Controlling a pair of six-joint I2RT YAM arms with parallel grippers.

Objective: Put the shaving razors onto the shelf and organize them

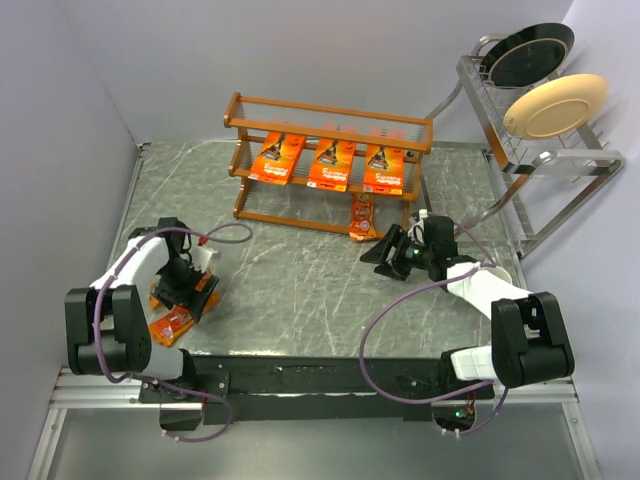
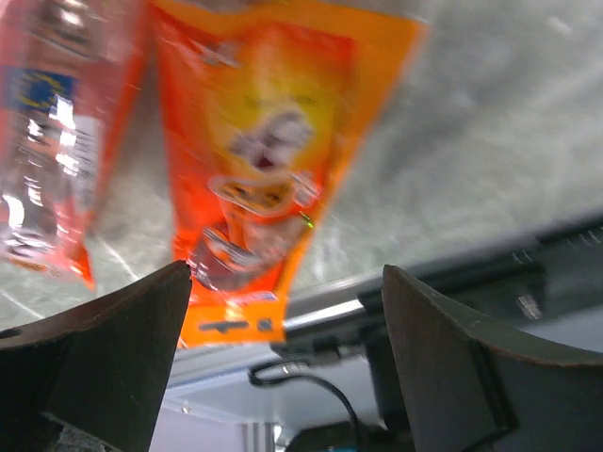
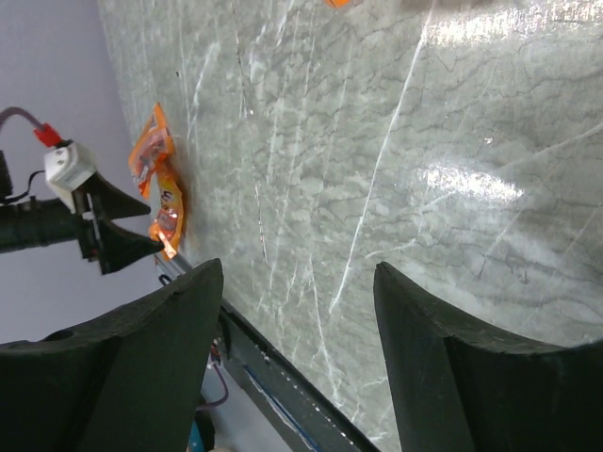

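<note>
Looking down from the top camera, the orange-brown shelf [image 1: 330,135] stands at the far side of the desk [image 1: 300,290]. Three large razor cards [image 1: 332,163] sit side by side on its middle tier. A narrow blister pack [image 1: 362,217] is at the foot of the shelf near its right end; whether it leans on the lowest rail I cannot tell. Two small packs [image 1: 172,325] lie near the desk's front left edge. The left pincer [image 1: 190,288] hangs right over them, jaws spread. The right pincer [image 1: 393,252] sits low just in front of the shelf's right end, jaws apart and empty, near the narrow blister pack but clear of it. A silver plate rack [image 1: 540,170] to the right holds a black plate [image 1: 530,50] and a cream plate [image 1: 555,105].

From the left wrist, the dark fingers [image 2: 104,358] stand wide apart with nothing pinched. One of the small packs [image 2: 254,160] lies blurred on the desk beyond the gap, the other small pack [image 2: 47,141] just beside it.

From the right wrist, the fingers [image 3: 141,348] are spread over bare marbled desk. Far off, the small packs [image 3: 160,188] lie by the desk's edge with the left pincer [image 3: 104,235] next to them.
</note>
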